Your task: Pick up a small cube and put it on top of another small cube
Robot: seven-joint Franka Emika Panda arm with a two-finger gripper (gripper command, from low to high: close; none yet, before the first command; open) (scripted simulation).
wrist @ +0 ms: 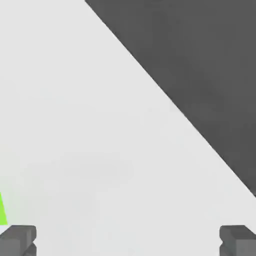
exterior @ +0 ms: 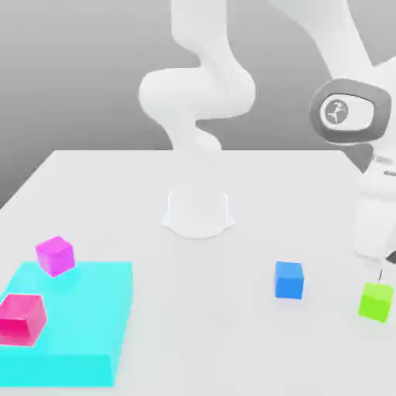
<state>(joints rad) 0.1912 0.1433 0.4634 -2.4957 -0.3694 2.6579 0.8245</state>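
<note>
The gripper point(wrist: 127, 242) has its fingers point(wrist: 19, 239) spread wide with nothing between them; the lime-green cube point(exterior: 376, 301) sits just outside one fingertip on the white table point(exterior: 232, 309), the blue cube point(exterior: 289, 279) near it

Two dark fingers point(wrist: 20, 239) wide apart over white table point(wrist: 90, 125), lime-green cube point(wrist: 2, 212) sliver beside one.

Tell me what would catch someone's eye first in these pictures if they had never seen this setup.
Probably the big cyan slab at the exterior view's lower left, with a magenta cube at its far edge and a pink-red cube on it. Next, the white arm rising mid-table, then the blue cube and lime-green cube at the right, the open gripper above the green one.
</note>
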